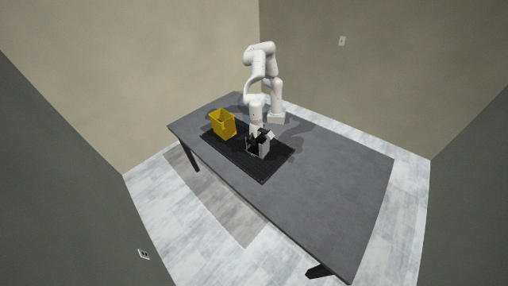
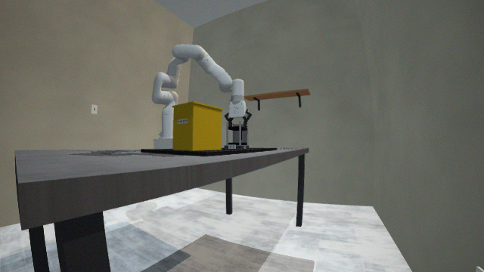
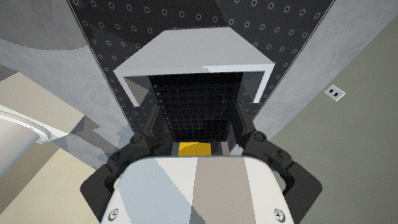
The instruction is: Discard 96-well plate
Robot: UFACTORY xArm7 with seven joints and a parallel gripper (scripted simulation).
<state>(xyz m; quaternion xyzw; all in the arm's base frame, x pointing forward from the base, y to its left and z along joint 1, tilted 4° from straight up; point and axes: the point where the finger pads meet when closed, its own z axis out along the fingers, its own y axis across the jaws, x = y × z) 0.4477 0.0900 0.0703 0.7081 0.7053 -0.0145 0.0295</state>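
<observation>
We see an all-white arm (image 1: 259, 65) of smooth, rounded tube segments joined by fat cylindrical joints, standing on a pale square base block (image 1: 276, 118); a few tiny dark dots mark the last link above the wrist. The hand (image 2: 237, 122) is black, with angular linkage fingers carrying round pivot pins, mounted under a white housing. In the wrist view that housing has rounded corners and two small screws near its lower corners.
</observation>
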